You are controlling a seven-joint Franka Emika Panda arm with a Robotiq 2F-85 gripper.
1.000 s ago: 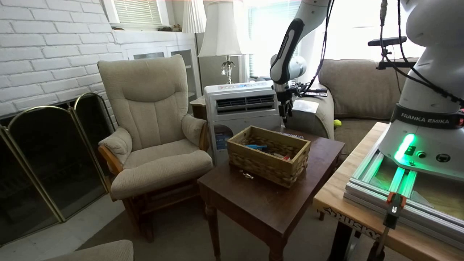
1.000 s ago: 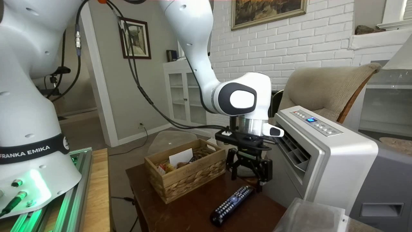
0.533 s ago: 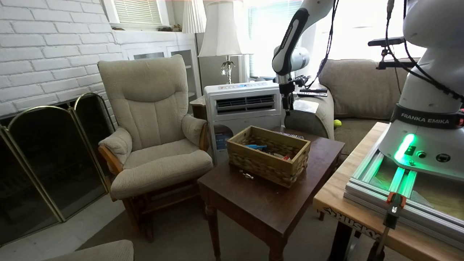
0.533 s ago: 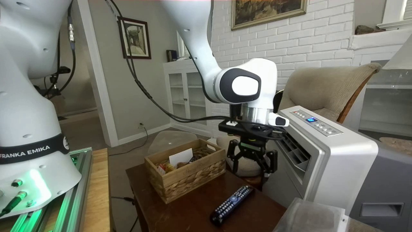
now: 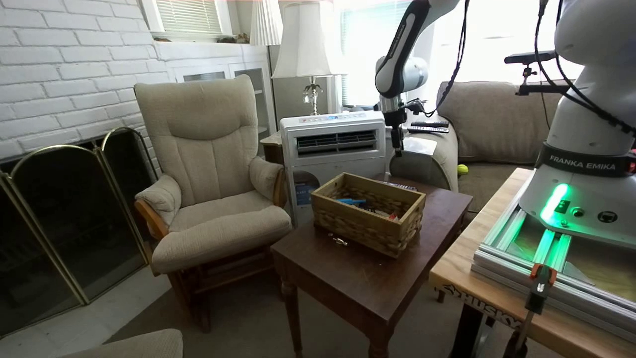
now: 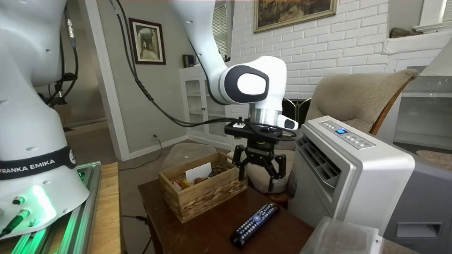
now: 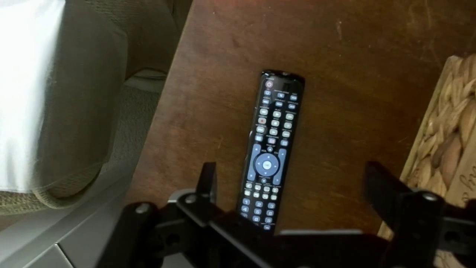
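In the wrist view, one remote control [image 7: 269,149] is seen, lying flat on the one brown counter [image 7: 334,123]. Above it, the single hand [image 6: 256,180] is found released, its two fingers [image 7: 207,180] being spread widely. Near the remote control, one woven basket [image 6: 212,197] is placed, in which one white card [image 6: 198,172] is shown in an exterior view.

In an exterior view we look down from middling distance toward the window [image 5: 361,54] at upper middle, robot base [image 5: 596,196] at right. In an exterior view from across the table [image 6: 208,231] we face the brick wall [image 6: 310,53] at upper right, robot base at left. Both share the table, basket [image 5: 357,226] and air conditioner [image 6: 374,169]. The wrist view looks almost straight down from close above the table, remote [image 7: 270,152] mid-frame, basket at right.
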